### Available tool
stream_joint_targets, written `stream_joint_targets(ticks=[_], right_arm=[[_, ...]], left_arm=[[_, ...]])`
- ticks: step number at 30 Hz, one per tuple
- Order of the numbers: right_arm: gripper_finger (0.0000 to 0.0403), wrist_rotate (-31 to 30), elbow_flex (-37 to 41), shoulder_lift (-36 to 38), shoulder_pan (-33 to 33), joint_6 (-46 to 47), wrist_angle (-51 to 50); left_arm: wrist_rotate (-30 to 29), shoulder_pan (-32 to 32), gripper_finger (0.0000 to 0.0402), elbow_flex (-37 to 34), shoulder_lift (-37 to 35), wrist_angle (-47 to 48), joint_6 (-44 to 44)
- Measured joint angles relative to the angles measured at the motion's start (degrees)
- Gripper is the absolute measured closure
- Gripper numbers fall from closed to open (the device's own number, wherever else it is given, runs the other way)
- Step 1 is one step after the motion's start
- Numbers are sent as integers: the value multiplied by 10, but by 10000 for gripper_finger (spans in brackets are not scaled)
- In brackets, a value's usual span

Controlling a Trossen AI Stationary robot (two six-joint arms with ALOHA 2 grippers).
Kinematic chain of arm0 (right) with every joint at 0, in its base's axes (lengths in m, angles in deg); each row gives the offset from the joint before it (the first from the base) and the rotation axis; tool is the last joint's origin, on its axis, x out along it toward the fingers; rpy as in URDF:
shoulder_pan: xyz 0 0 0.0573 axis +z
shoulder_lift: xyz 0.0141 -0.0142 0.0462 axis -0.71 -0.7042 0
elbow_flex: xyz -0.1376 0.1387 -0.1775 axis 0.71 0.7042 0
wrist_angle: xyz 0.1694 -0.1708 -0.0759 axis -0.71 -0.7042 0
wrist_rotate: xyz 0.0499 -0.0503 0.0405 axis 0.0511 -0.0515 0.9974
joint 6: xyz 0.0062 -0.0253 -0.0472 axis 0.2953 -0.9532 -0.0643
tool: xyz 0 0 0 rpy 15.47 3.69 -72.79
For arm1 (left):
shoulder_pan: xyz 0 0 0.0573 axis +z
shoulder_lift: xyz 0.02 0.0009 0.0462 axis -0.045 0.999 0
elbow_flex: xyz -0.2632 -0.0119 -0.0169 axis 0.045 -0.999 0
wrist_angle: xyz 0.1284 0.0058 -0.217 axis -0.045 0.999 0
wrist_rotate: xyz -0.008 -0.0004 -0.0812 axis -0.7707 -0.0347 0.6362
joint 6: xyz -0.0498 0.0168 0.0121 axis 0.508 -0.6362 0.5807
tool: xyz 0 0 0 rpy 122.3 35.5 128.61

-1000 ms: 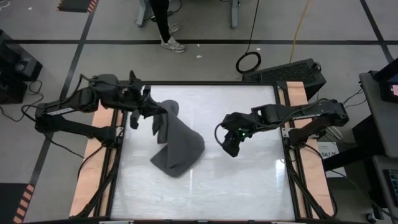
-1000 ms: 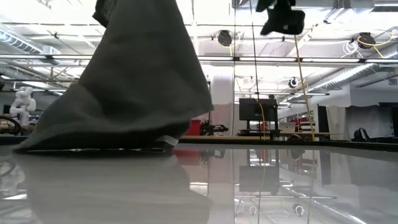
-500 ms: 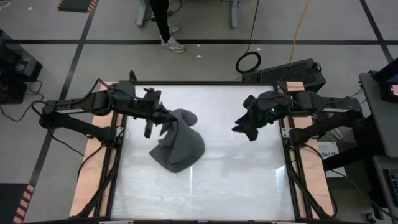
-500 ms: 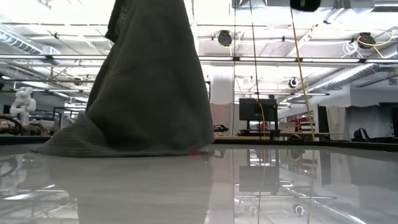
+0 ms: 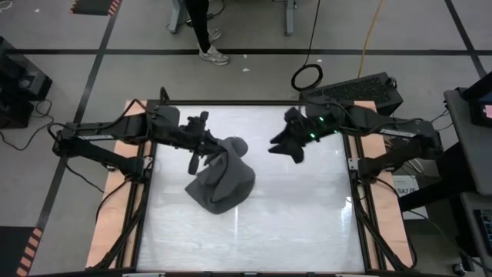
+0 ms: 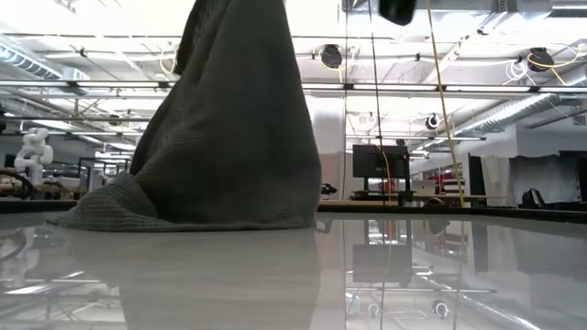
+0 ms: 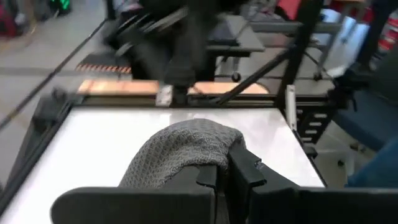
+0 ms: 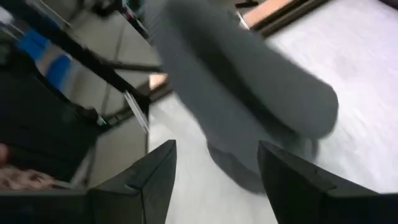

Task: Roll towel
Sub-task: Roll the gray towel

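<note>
The dark grey towel (image 5: 223, 178) stands like a tent left of the table's middle, its top held up and its lower folds (image 6: 174, 215) resting on the table. My left gripper (image 5: 216, 146) is shut on the towel's raised top, well above the table. My right gripper (image 5: 275, 144) is open and empty. It hovers high, to the right of the towel's top, and faces it. The towel fills the middle of the right wrist view (image 8: 249, 93). The white tag is out of sight. My left gripper pinches a bunched fold at the towel's raised top (image 7: 198, 149) between its two fingers, several layers together. The fingers come roughly level from the table's left side. The towel hangs below the hold in a cone, its lower part spread on the table.
The white tabletop (image 5: 300, 215) has free room on the right and near the front edge. A dark frame (image 5: 254, 102) runs around the table. A person's legs (image 5: 201, 31) stand on the floor beyond the far edge.
My left gripper has moved toward the table's right edge with the towel's top, so the towel stands steeper and narrower, its base in place. My right gripper has risen and gone toward the far edge, then left toward the towel's top.
</note>
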Motion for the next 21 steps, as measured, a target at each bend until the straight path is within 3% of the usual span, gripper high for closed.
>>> stream_joint_targets(ticks=[10,15,21], right_arm=[[188,86,0,-93,-76,79,68],[173,153,0,-133,-102,51,63],[141,164,0,-172,-145,23,49]], left_arm=[[13,-14,391,0,-1,-80,-55],[15,-18,391,0,-11,-96,-56],[17,-25,391,0,-37,-86,-56]])
